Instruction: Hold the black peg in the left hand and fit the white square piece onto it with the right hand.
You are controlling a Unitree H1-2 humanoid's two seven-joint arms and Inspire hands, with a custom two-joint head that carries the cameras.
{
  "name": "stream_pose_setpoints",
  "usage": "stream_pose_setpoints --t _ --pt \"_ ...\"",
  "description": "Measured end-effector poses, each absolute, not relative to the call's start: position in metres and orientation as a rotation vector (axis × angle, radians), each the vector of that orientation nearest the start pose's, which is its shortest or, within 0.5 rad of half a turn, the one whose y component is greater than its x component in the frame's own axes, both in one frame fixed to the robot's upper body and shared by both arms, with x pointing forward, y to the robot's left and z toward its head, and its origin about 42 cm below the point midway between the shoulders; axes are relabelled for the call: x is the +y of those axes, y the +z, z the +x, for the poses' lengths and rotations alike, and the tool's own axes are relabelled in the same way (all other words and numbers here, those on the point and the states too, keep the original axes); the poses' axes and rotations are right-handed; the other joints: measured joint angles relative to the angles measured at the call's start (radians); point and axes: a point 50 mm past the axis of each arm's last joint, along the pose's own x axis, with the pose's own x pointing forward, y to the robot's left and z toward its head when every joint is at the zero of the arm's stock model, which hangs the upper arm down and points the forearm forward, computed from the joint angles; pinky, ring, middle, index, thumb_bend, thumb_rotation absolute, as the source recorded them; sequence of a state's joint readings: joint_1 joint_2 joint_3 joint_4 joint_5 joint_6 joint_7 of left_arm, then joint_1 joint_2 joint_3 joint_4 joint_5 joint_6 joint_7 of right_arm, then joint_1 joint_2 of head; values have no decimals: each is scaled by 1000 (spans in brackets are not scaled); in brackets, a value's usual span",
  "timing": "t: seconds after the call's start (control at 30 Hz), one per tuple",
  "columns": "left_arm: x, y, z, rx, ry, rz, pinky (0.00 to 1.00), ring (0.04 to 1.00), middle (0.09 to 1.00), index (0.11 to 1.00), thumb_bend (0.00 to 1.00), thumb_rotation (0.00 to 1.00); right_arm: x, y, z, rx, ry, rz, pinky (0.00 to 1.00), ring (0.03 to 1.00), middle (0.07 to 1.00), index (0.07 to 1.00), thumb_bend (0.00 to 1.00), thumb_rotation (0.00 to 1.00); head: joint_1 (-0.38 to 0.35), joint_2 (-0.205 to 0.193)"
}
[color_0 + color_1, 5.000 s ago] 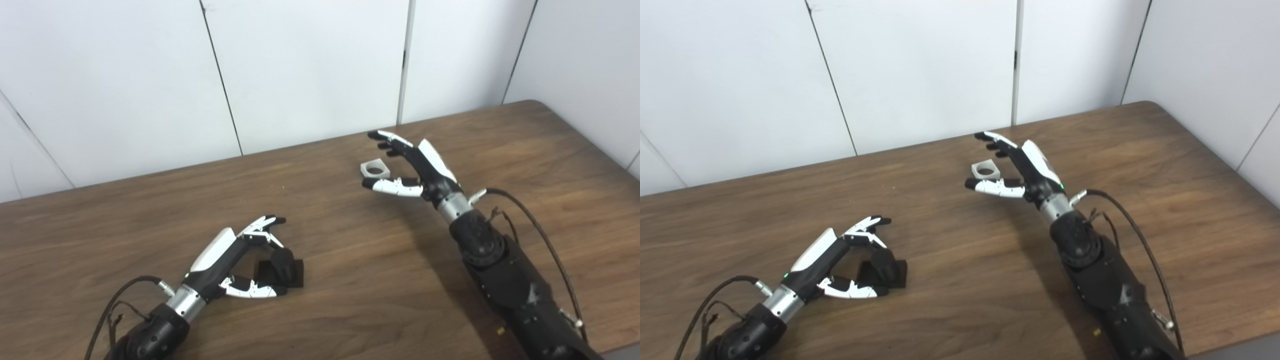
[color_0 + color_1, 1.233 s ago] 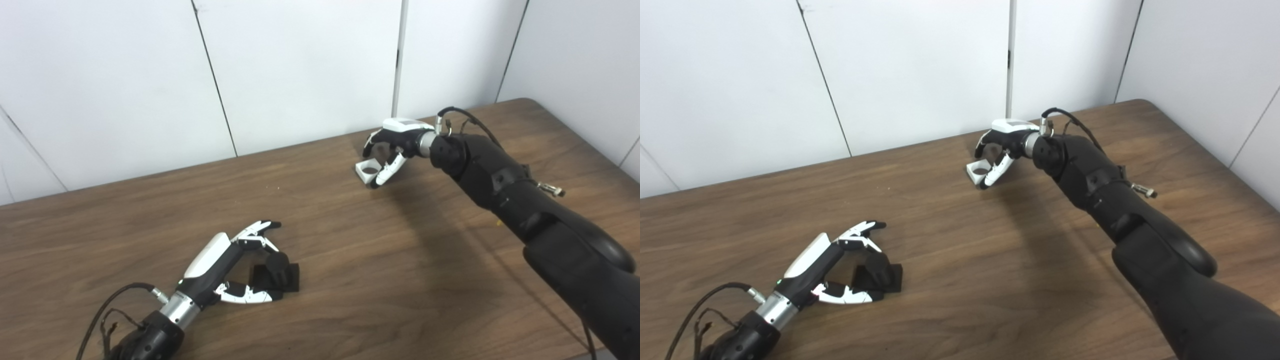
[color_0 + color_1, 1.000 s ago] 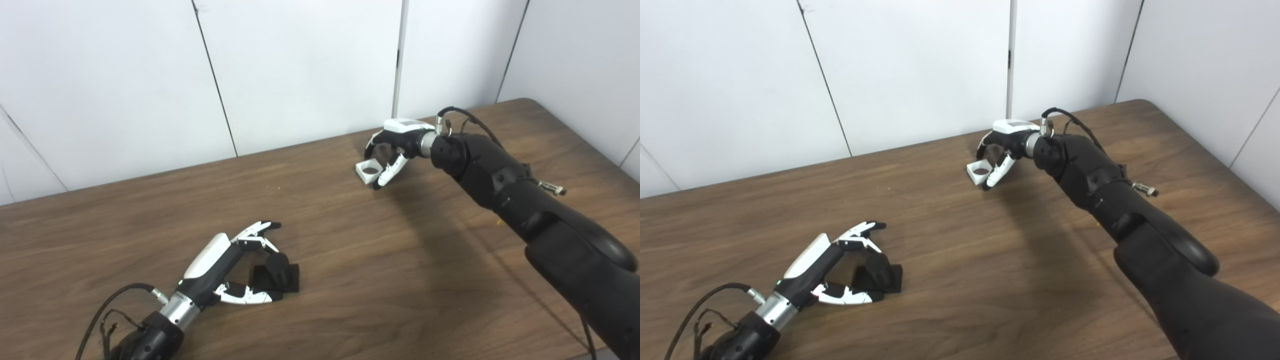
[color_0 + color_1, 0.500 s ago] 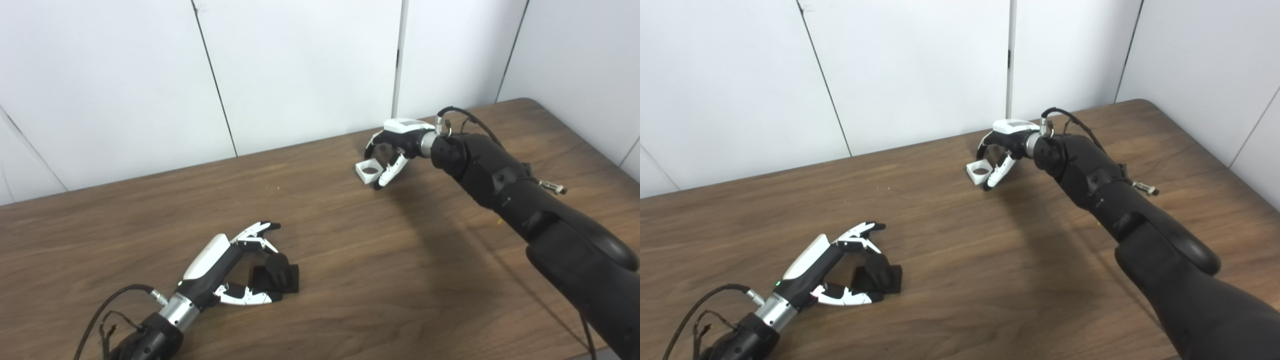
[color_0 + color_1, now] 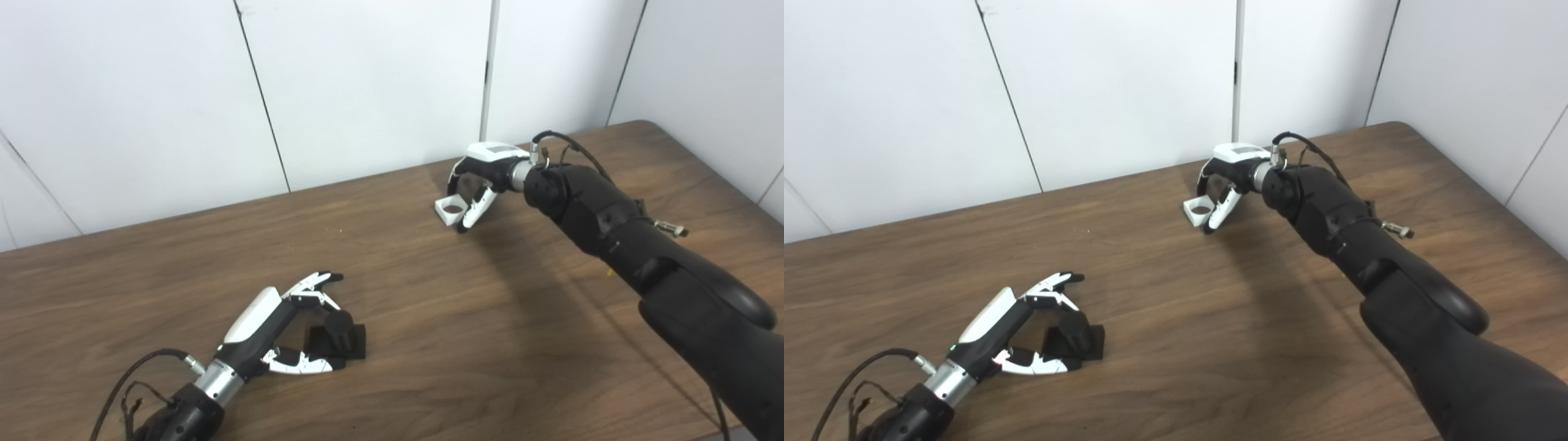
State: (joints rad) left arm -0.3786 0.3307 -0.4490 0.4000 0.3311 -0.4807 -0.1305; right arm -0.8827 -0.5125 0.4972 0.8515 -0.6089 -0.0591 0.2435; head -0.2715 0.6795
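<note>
Since five seconds ago the right arm has swung up and over, its hand turning palm-down above the white piece, while little has changed in the last half second beyond a slight lift of that hand. Far left, low on the wooden table (image 5: pixel 465 318), the left hand (image 5: pixel 269 331) lies with its fingers (image 5: pixel 315 283) and thumb spread apart on either side of the black peg (image 5: pixel 339 334); the thumb lies along the near edge of the peg's flat square base, the fingers arch over the far side, and whether any of them touches the peg cannot be told. The peg stands upright on its base on the table, not lifted. Further right and well apart from it, toward the far edge of the table, the right hand (image 5: pixel 481 177) curls downward from the wrist, fingers and thumb closed in a pinch on the white square piece (image 5: pixel 450 209). That piece, with its round hole facing up, sits at the fingertips, slightly tilted; whether it is clear of the table cannot be told.
</note>
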Motion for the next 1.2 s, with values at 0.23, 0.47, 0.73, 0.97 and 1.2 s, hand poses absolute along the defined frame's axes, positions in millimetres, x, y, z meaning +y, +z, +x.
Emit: stream_pose_setpoints --t 0.23,0.47,0.73,0.97,1.2 --pt "195 108 370 -377 -708 737 868 957 923 494 522 72 -309 219 526 119 396 -1397 871 913 875 491 514 154 3 2" --pt "195 108 370 -375 -708 737 875 961 924 494 522 71 -309 219 526 114 398 -1399 854 904 868 490 516 154 6 3" --pt "195 108 370 -375 -707 737 874 957 923 494 523 68 -309 219 526 111 395 -1399 866 906 865 488 519 150 8 3" --pt "195 109 370 -376 -707 737 870 959 922 494 522 72 -310 219 523 70 385 -1391 906 911 852 484 520 143 11 6" --pt "195 109 370 -377 -707 737 873 963 924 494 522 72 -313 216 512 20 356 -1353 945 937 853 483 517 139 11 5"
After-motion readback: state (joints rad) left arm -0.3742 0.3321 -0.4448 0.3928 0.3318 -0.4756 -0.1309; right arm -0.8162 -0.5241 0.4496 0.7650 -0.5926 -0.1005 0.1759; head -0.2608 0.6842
